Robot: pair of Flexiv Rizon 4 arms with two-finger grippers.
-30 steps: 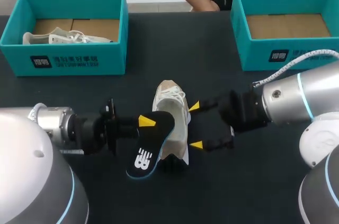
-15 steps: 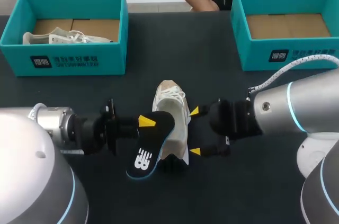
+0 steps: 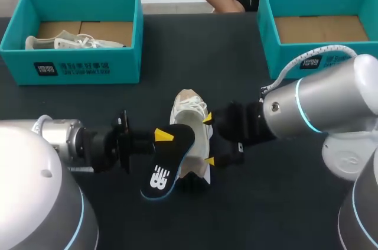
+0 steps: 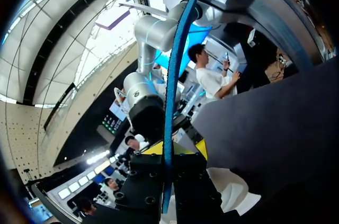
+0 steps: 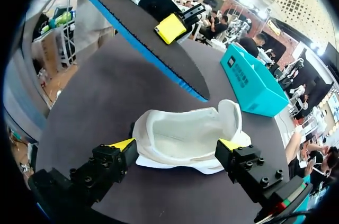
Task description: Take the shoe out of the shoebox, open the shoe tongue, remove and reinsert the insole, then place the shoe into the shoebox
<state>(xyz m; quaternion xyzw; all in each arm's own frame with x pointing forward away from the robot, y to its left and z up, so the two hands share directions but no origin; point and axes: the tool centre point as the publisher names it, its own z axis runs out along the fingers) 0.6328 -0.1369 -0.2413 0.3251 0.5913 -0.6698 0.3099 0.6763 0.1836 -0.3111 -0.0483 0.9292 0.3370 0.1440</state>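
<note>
A white shoe (image 3: 190, 135) lies on the black table, its opening facing my right wrist camera (image 5: 183, 138). My left gripper (image 3: 165, 136) is shut on the black insole (image 3: 167, 164), which hangs tilted just left of the shoe. From the left wrist it shows edge-on as a blue strip (image 4: 172, 75) between the fingers of that gripper (image 4: 168, 156), with the shoe (image 4: 233, 189) below. My right gripper (image 3: 208, 139) stands open against the shoe's right side, one yellow tip towards each end (image 5: 177, 147). Beyond the shoe the insole (image 5: 143, 28) slants upward.
A teal shoebox (image 3: 80, 64) at the back left holds another white shoe (image 3: 71, 42). A second teal shoebox (image 3: 319, 58) stands at the back right with only a cardboard floor showing. Both arms crowd the table's front middle.
My right gripper has moved left to the shoe, so its open fingers now straddle the shoe's side. The left gripper and the insole have stayed put.
</note>
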